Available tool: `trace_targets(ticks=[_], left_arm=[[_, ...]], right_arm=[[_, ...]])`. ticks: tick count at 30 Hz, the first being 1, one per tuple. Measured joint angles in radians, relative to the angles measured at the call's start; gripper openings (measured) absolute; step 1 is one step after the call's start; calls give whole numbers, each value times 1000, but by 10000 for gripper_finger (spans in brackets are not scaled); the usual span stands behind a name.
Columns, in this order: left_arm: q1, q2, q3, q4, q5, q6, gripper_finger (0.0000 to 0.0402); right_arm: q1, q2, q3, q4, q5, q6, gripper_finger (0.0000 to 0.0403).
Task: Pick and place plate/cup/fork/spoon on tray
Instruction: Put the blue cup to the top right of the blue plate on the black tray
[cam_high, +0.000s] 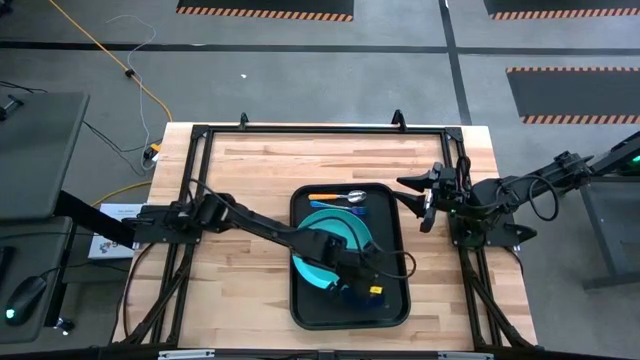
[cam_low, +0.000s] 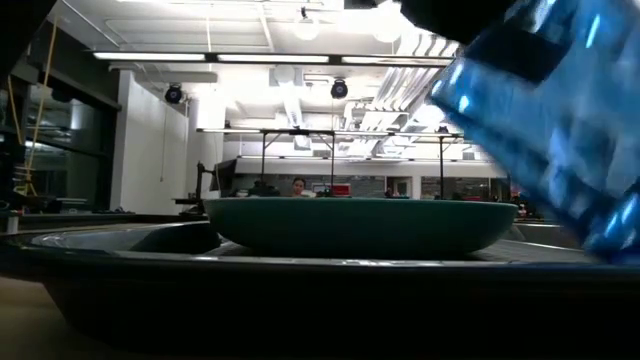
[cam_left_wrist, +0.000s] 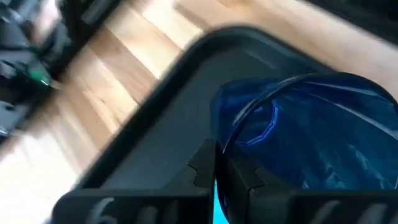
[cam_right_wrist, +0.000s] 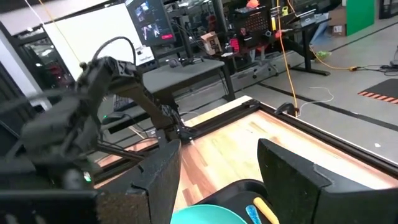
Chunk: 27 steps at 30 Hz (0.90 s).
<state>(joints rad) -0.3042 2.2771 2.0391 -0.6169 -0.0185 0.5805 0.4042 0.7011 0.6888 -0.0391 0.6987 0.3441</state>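
Note:
The black tray (cam_high: 300, 300) lies at the table's middle. The teal plate (cam_high: 322, 262) rests on it and also shows in the low view (cam_low: 360, 228). The spoon (cam_high: 340, 196) and the blue fork (cam_high: 358, 211) lie at the tray's far end. My left gripper (cam_high: 352, 284) reaches over the plate to the tray's near right part and is shut on the dark blue cup (cam_left_wrist: 311, 130), which is tilted in the low view (cam_low: 545, 110). My right gripper (cam_right_wrist: 227, 180) is open and empty beyond the tray's far right corner (cam_high: 425, 196). My left gripper pinches the cup's wall at its rim (cam_left_wrist: 222, 146), one finger inside the cup and one outside. The cup is tilted, its mouth turned sideways over the tray. Whether its lower part touches the tray, I cannot tell.
The tray's near right corner (cam_high: 395, 310) is bare. A black metal frame (cam_high: 300, 130) runs along the table's edges. Bare wood lies left of the tray (cam_high: 240, 270).

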Motion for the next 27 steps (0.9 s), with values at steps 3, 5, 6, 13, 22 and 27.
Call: trace_targets(ticks=[3,5,6,13,22,27], left_arm=[[2,18,1,0,-32,-2,3],[2,18,1,-8,-49,-3,8],[3,18,1,-8,-52,-3,10],[3,18,1,-1,-57,17,22],[3,18,0,33,-43,26,92],[4,18,0,57,-43,26,150]], right_arm=[[0,0,0,-1,1,17,204],[0,0,0,-1,1,17,204],[0,0,0,-1,1,17,204],[0,0,0,-2,5,14,204],[0,0,0,-2,5,14,204],[0,0,0,-2,5,14,204]])
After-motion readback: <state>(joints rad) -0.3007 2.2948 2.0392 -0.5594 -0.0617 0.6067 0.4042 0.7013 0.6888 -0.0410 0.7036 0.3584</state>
